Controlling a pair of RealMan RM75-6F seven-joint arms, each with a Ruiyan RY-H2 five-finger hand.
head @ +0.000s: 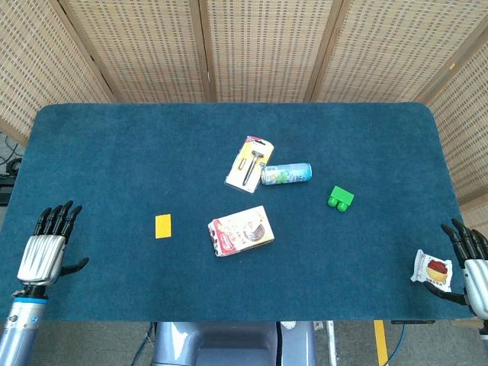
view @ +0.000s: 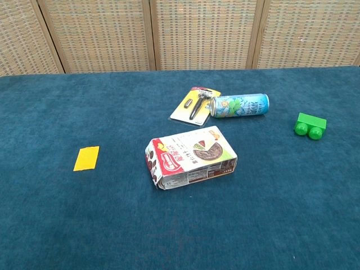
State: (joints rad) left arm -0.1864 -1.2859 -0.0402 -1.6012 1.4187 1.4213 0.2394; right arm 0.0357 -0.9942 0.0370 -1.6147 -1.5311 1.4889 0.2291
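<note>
a: what is seen at the left robot hand (head: 44, 250)?
b: fingers spread, nothing held; a yellow card (head: 163, 226) lies well to its right.
a: and the right robot hand (head: 474, 271)?
b: a snack packet (head: 432, 269) is pinched at the bench (head: 114, 152) edge.

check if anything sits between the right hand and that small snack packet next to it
Nothing visible does. In the head view the small snack packet lies right against the right hand near the table's right edge; whether the fingers grip it is unclear.
</note>
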